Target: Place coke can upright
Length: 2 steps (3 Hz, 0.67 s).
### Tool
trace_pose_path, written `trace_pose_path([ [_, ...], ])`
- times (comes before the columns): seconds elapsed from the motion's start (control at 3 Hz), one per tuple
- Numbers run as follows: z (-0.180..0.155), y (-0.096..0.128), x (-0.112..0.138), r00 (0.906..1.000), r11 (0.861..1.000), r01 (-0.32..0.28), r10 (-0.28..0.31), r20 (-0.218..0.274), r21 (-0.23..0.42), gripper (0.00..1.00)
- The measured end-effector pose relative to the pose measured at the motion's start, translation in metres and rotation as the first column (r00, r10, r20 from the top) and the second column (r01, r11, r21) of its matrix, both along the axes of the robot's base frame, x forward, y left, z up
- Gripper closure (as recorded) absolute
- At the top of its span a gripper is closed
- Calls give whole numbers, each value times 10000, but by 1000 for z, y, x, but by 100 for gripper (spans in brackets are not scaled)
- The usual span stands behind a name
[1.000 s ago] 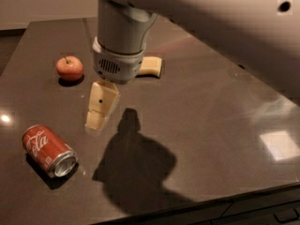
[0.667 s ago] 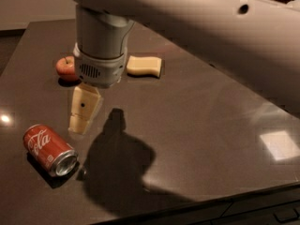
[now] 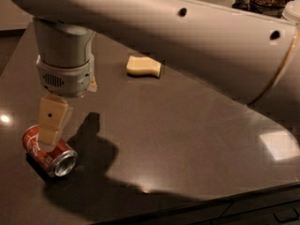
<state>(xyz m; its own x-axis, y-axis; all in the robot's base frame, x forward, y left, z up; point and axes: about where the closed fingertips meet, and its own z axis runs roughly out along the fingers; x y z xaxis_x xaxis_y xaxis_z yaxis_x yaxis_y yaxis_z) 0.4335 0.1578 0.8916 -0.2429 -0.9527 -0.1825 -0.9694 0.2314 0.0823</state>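
The coke can (image 3: 47, 153) is lying on its side in the lower left of the frame, resting on the dark, glossy desk (image 3: 197, 125). Its silver end is facing toward the lower right, and its red body with white lettering is pointing back toward the left edge. The end effector (image 3: 50, 132) is hanging straight down over the can from the grey wrist housing (image 3: 64, 64), which is sitting in the upper left of the frame. The beige lower part of the end effector is overlapping the upper side of the can, toward the can's rear half. Whether it is touching the can or only standing in front of it is not showing clearly, but the end effector is released, not clenched or grasping the can. The thick pale arm (image 3: 187, 36) is sweeping across the whole top of the frame, from the upper left down to the right edge, and is covering much of the far side of the desk. A pale yellow block (image 3: 144, 66) is lying flat on the desk in the upper middle of the frame, well apart from the can and just below the arm's underside. A dark shadow (image 3: 93, 168) is spreading over the desk to the right of the can and running down toward the near edge at the bottom of the frame. A bright square reflection (image 3: 279, 145) is glinting on the desk surface at the right.
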Motion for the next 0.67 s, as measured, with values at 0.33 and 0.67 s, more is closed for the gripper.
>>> trace_pose_path([
  [0.33,-6,20,-7,9996,9993,-228,223,-170,-283,0],
  [0.67,-13,35,-10,9989,9977,-354,336,-314,-583,0],
])
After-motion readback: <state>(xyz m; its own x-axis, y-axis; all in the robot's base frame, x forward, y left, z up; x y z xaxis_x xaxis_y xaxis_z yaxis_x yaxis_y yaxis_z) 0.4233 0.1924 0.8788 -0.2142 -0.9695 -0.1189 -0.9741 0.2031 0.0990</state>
